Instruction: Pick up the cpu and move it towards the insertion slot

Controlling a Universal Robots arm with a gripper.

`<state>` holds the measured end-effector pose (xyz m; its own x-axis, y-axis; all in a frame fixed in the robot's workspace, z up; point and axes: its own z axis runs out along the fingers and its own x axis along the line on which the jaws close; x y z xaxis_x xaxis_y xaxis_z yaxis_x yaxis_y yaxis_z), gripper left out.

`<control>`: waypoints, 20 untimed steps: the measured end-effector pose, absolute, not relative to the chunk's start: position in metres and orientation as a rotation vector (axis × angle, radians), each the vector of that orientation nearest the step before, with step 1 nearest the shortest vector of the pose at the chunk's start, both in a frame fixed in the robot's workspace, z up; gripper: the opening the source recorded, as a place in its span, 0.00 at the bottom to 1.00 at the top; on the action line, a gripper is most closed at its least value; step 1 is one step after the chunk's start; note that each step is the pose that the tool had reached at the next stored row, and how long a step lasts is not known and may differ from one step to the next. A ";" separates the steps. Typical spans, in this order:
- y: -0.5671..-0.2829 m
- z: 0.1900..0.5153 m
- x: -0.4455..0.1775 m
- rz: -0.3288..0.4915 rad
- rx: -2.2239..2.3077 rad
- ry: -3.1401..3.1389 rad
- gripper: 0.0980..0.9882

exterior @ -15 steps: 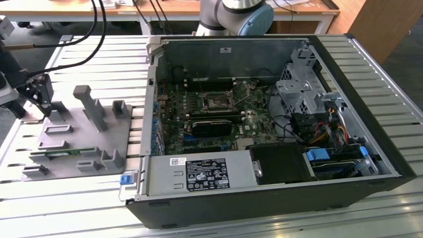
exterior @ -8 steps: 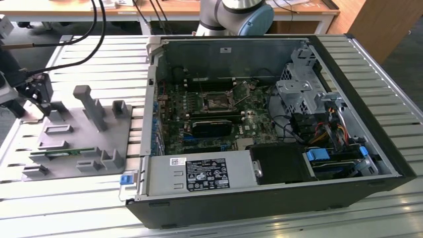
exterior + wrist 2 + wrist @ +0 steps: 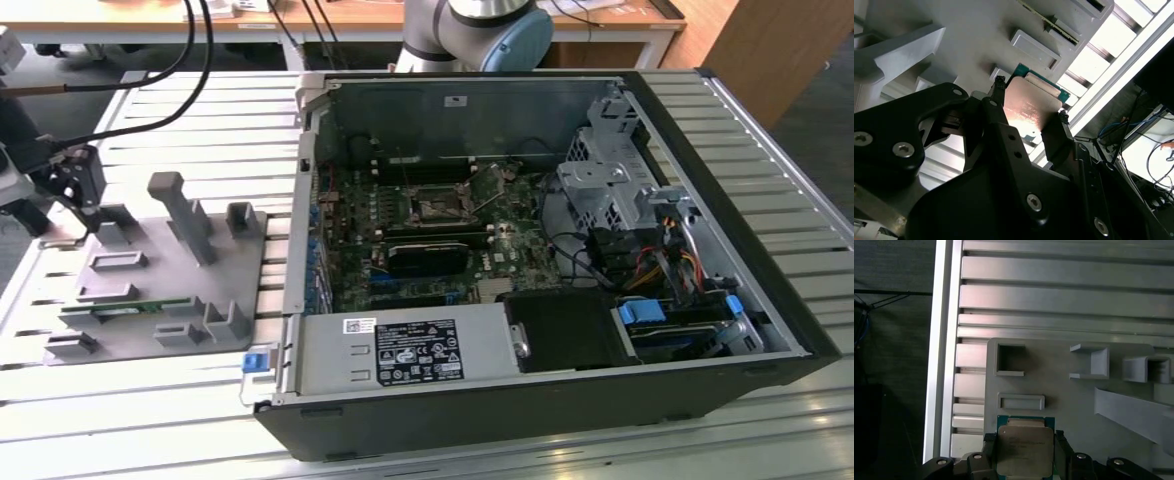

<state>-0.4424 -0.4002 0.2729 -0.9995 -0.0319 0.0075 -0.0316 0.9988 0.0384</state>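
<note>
The cpu (image 3: 1024, 449), a flat square chip with a shiny metal top and green rim, sits between my gripper's (image 3: 1024, 439) two dark fingertips. In the second wrist view the cpu (image 3: 1031, 102) shows a reflective top, and the gripper (image 3: 1030, 104) is shut on its two opposite edges, just over the grey plastic fixture (image 3: 979, 40). In the exterior view the gripper (image 3: 70, 192) hangs over the fixture's (image 3: 147, 270) far corner at the exterior view's left. The insertion slot (image 3: 438, 205), a silver-framed socket with a dark centre, lies on the motherboard inside the open computer case (image 3: 694, 200), well to the right of the gripper.
A green memory stick (image 3: 127, 308) lies in a fixture recess. Grey posts (image 3: 180, 215) rise from the fixture near the gripper. The case walls, a drive cage (image 3: 607, 190), cables and a power supply (image 3: 400, 355) surround the motherboard. Everything rests on a slatted aluminium table (image 3: 200, 110).
</note>
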 end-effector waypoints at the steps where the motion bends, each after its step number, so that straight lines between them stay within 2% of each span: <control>1: -0.400 0.273 -0.442 -0.060 0.050 -3.133 0.50; 20: -0.400 0.282 -0.442 -0.060 0.050 -3.132 0.50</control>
<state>-0.4424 -0.4002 0.2817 -0.9995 -0.0319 0.0077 -0.0316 0.9988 0.0381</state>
